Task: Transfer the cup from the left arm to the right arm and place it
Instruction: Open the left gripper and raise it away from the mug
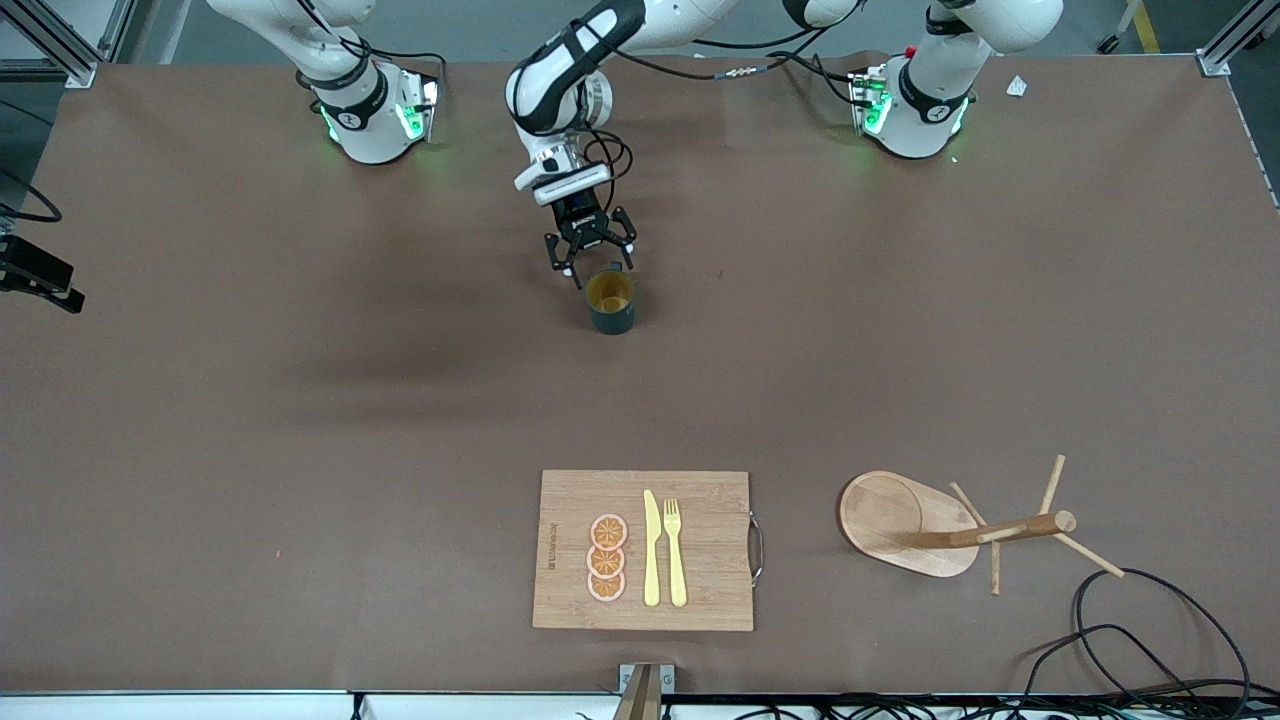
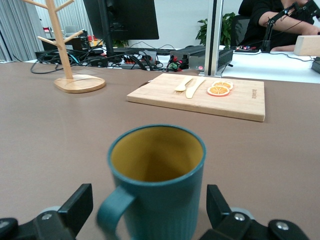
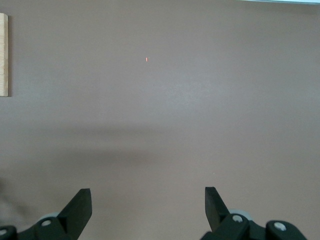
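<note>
The cup (image 1: 610, 300) is a small dark teal mug with a tan-yellow inside. It stands upright on the brown table, mid-table. My left gripper (image 1: 590, 255) is low at the cup, on the side toward the robot bases. In the left wrist view the cup (image 2: 157, 170) sits between the open fingers (image 2: 80, 202) of my left gripper (image 2: 150, 210), handle toward one finger, with gaps on both sides. My right gripper (image 3: 147, 210) is open and empty over bare table. It is partly in the front view, at the far left edge.
A wooden cutting board (image 1: 710, 540) with orange slices, a yellow knife and a fork lies near the front edge. A wooden mug tree (image 1: 930, 525) stands toward the left arm's end, with cables (image 1: 1150, 630) beside it. The board edge (image 3: 3, 55) shows in the right wrist view.
</note>
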